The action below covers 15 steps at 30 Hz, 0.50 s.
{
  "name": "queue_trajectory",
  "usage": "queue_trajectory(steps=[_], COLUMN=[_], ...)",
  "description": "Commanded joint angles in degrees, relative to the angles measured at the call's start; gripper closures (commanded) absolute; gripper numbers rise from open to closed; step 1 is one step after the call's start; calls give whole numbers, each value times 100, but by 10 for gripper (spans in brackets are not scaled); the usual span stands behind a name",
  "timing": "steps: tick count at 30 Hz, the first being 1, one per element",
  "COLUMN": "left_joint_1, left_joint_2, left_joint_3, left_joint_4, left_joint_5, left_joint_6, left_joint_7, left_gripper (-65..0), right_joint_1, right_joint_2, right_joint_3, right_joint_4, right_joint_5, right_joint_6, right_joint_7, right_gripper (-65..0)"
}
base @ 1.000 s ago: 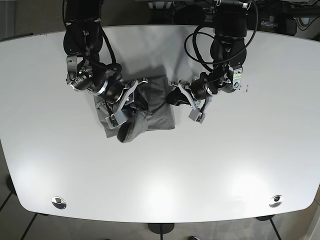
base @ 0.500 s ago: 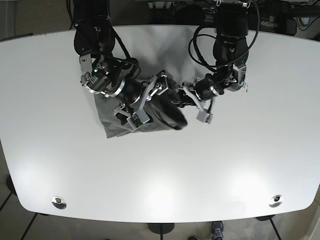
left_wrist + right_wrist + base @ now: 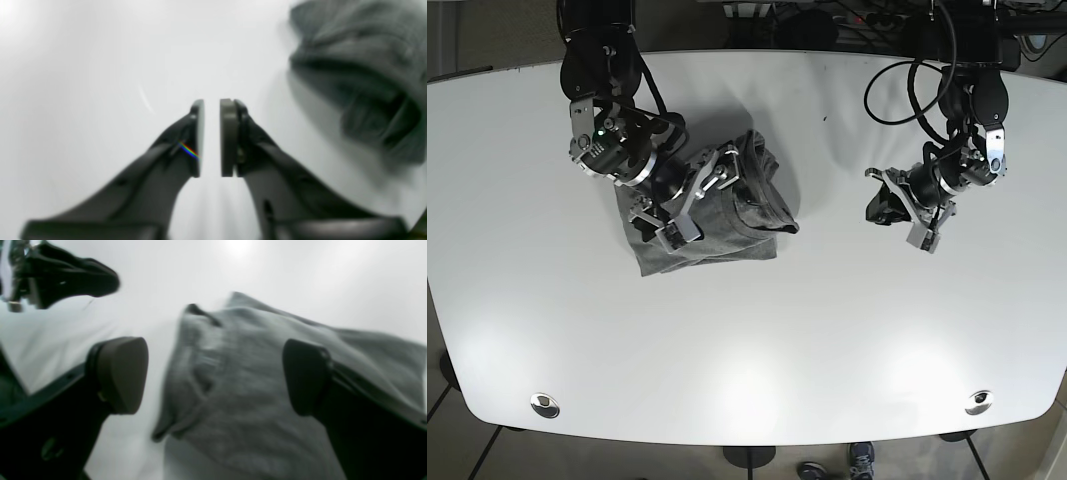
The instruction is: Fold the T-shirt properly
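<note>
1. Grey T-shirt (image 3: 712,215) lies in a rumpled bundle on the white table (image 3: 847,340), upper left of centre.
2. Right gripper (image 3: 213,373) hovers over it, jaws wide apart, holding nothing.
3. Left gripper (image 3: 211,133) sits well apart, nearly closed, empty.
4. Judged: fold mostly made; next, flatten the bunched edge.

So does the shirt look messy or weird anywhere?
Yes. The gray T-shirt is folded small, but its right edge bulges in a rumpled lump instead of lying flat. The right gripper hovers open over it; the left gripper is off to the side, holding nothing.
</note>
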Motion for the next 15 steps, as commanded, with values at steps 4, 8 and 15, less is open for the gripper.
queue_trajectory(steps=[4, 8, 15], left_joint_1=[323, 349, 587], left_joint_2=[547, 1356, 2129], left_joint_3=[386, 1230, 2698], left_joint_4=[1138, 1719, 1481], left_joint_5=[761, 2001, 3627], left_joint_6=[-33, -33, -25], left_joint_7=[-138, -138, -1413], left_gripper=[-190, -190, -64], right_joint_1=[615, 1239, 1934], right_joint_2=[-65, -47, 269], right_joint_3=[-34, 916, 1276], right_joint_4=[3, -472, -2213], right_joint_5=[-1364, -1364, -1373], right_joint_6=[12, 56, 74], right_joint_7=[151, 160, 872], right_gripper=[-569, -400, -73])
